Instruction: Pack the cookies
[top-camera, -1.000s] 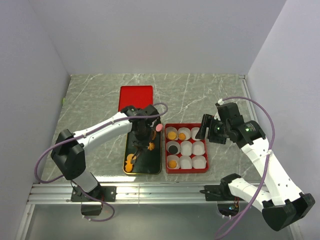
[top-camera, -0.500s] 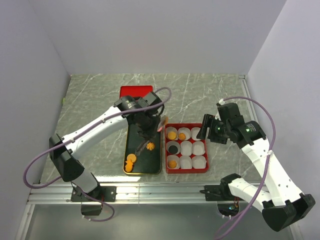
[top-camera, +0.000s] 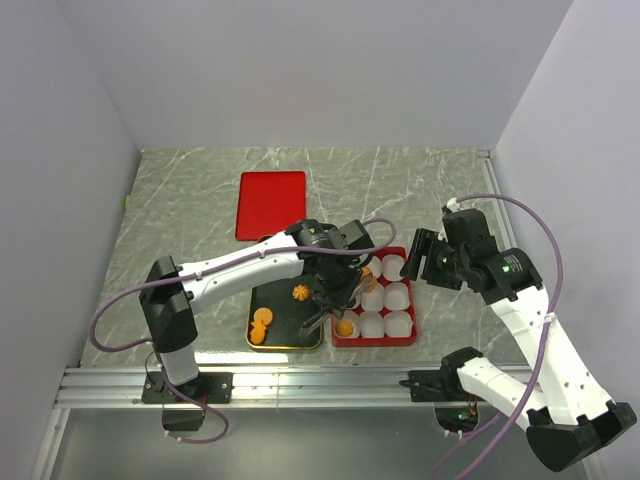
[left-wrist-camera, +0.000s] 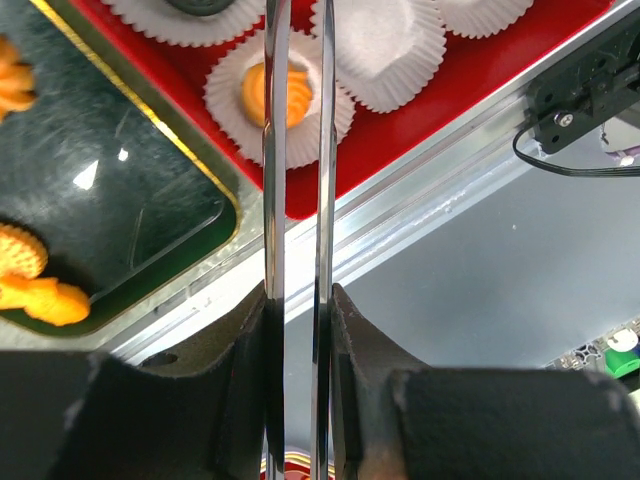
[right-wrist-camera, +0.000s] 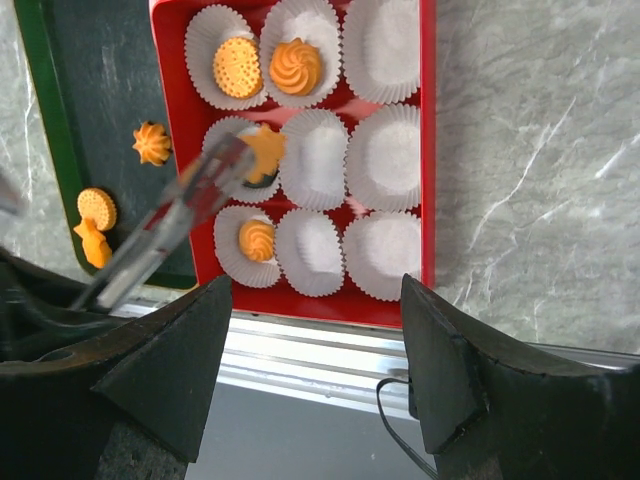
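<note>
Right wrist | left fingers (right-wrist-camera: 205, 185) grasp orange cookie (right-wrist-camera: 266, 150) above red tray (right-wrist-camera: 427, 120) | right fingers (right-wrist-camera: 165, 375) released

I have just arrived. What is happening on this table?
The left gripper is shut on long tweezers, which carry an orange cookie over the left side of the red box of white paper cups. Three orange cookies and a dark one already sit in cups; three more lie on the dark tray. The right gripper hangs open near the box, holding nothing.
</note>
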